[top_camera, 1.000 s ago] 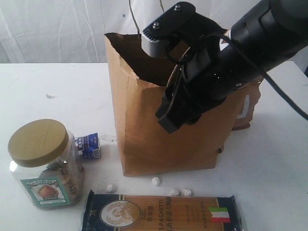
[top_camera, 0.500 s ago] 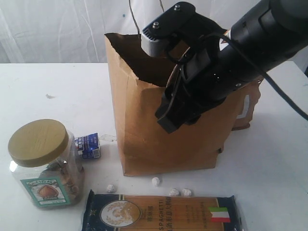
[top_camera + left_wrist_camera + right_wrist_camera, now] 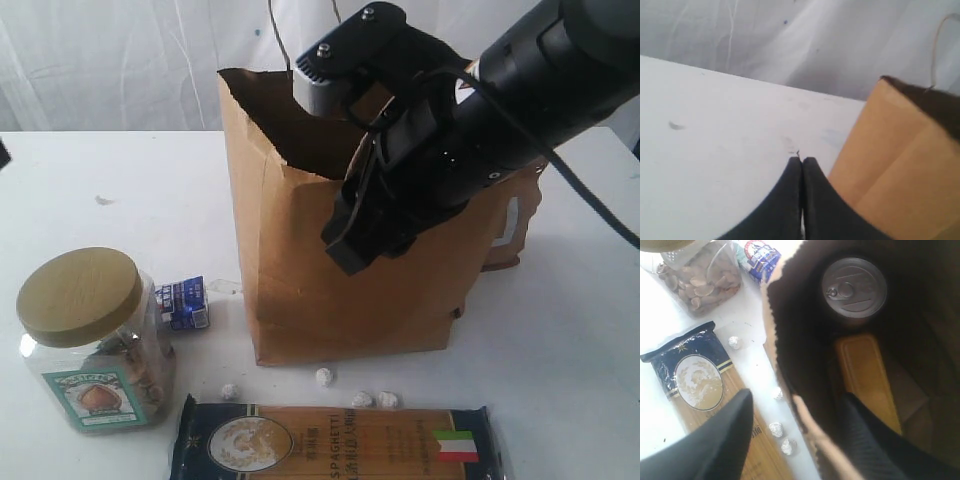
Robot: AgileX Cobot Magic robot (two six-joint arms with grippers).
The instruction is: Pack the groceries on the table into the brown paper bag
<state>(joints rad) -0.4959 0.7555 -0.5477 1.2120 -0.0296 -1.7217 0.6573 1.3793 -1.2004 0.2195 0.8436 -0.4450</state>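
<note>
Right gripper (image 3: 796,396) spread astride the brown paper bag (image 3: 300,285) rim, left gripper (image 3: 802,162) pressed together; blue spaghetti packet (image 3: 330,442) seems brittle, grasp it mid-length

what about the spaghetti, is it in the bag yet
No, the spaghetti lies flat on the table in front of the bag.

Far-left stretch of the table (image 3: 120,180): wide open, I can pass freely there. Toward the near-left corner the tan-lidded clear jar (image 3: 90,335) stands tall, with the small blue-white carton (image 3: 185,303) just beside it. That leaves me a narrow lane to the brown paper bag (image 3: 300,290).

Along the near edge the blue spaghetti packet (image 3: 330,440) lies flat, tiny foil balls (image 3: 325,377) scattered between it and the bag.

The right gripper (image 3: 350,250) straddles the bag's rim, its arm crowding the mouth. Inside, the dark pull-tab jar (image 3: 854,286) and a yellow bottle (image 3: 867,375) take up floor.
</note>
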